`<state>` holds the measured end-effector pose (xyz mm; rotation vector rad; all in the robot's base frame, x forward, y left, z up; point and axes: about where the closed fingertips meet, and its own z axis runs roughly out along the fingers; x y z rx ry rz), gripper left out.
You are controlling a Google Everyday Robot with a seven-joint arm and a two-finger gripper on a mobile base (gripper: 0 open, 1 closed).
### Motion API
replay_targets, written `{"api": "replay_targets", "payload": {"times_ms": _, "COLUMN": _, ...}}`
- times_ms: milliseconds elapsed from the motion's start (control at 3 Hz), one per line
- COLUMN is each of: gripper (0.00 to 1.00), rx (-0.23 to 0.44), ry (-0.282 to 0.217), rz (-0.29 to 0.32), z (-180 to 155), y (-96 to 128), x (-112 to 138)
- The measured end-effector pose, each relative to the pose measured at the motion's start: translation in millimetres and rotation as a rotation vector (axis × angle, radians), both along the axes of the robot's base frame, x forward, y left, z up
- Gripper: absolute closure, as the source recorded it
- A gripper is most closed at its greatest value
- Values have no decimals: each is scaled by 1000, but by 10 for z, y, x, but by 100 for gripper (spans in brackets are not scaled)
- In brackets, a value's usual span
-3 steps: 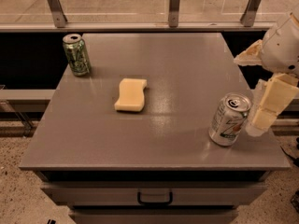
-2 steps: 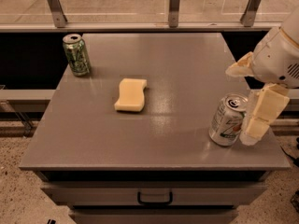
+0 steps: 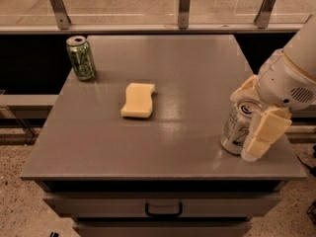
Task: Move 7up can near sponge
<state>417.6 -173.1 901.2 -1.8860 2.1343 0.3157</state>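
Observation:
The 7up can [image 3: 235,130], silver-white with a silver top, stands upright near the table's front right corner. The pale yellow sponge [image 3: 138,100] lies flat near the middle of the table, well to the left of the can. My gripper [image 3: 246,123] comes in from the right and is open around the can. One cream finger [image 3: 263,133] is in front of the can's right side. The other finger [image 3: 243,90] shows just behind the can's top. I cannot tell whether the fingers touch the can.
A dark green patterned can [image 3: 81,57] stands at the back left corner of the grey table [image 3: 173,152]. A railing with metal posts [image 3: 184,5] runs behind the table. A drawer with a handle [image 3: 163,211] is below the front edge.
My gripper has moved left and down toward the 7up can, from beside its right side to straddling it. The can, sponge and green can have not moved.

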Motion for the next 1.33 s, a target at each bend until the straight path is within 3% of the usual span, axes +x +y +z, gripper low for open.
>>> {"api": "replay_targets", "payload": {"times_ms": 1000, "gripper": 87, "rx": -7, "ry": -9, "rz": 3, "z": -40, "y": 20, "x": -28}}
{"api": "replay_targets", "payload": {"times_ms": 1333, "gripper": 100, "rx": -2, "ry": -16, "rz": 14, "z": -18, "y": 52, "x": -27}}
